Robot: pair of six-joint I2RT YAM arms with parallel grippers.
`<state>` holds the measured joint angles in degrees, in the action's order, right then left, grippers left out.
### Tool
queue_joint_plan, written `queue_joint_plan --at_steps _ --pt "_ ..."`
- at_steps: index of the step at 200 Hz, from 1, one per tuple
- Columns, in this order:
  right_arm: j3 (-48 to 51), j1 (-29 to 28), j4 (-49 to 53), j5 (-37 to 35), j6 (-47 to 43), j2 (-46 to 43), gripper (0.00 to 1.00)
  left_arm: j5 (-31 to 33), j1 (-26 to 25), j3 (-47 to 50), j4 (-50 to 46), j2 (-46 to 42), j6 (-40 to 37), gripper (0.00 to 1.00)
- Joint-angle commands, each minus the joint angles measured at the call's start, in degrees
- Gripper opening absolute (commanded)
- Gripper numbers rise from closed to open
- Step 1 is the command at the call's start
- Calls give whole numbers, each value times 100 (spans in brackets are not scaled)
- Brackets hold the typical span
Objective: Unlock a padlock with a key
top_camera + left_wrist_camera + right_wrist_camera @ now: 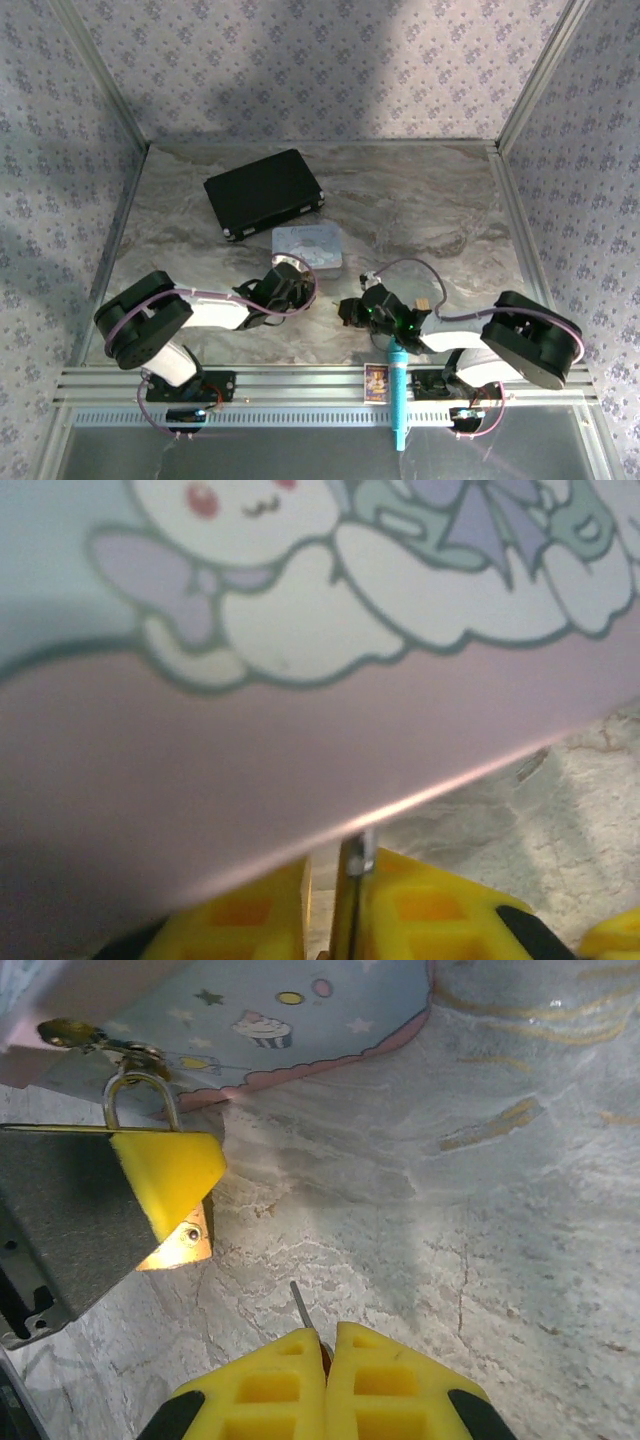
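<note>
The brass padlock (180,1245) hangs by its silver shackle (140,1100) from the latch of the pastel tin (250,1020). My left gripper (325,865) is closed round it. A yellow finger (165,1175) covers the top of the body, and the padlock's edge (358,858) lies against one finger with a thin slit beside the other. My right gripper (328,1335) is shut on the key, whose thin blade (300,1305) sticks out over the table, short of the padlock and to its right. From above, the left gripper (290,280) is at the tin's (308,247) near edge and the right gripper (350,310) is beside it.
A black case (263,192) lies behind the tin at the back left. A blue pen-like tool (398,400) and a small card (376,381) rest on the front rail. Patterned walls close in the marble table (440,220), which has free room at the right.
</note>
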<state>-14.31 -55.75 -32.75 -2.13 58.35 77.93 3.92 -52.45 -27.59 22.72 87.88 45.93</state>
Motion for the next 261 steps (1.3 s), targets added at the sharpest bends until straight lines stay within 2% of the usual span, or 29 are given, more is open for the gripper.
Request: queue_joint_plan --at_steps 1,22,58,107,195,261 --pt "-100 28 -459 101 667 282 0 -96 -47 -27 67 -7 162 15" --pt "-42 5 -934 193 1146 514 0 -49 -50 -74 20 -83 499 15" --pt "67 20 -2004 396 2070 961 0 152 -41 -51 -95 -414 1581 13" --pt "13 20 -3689 766 2582 1920 0 306 -3 -52 -196 -879 2312 14" --pt "268 -340 -4720 314 2796 2337 0 432 144 306 419 -777 3905 14" --pt "211 -321 -4723 289 2655 2211 0 472 146 409 759 -605 4615 13"
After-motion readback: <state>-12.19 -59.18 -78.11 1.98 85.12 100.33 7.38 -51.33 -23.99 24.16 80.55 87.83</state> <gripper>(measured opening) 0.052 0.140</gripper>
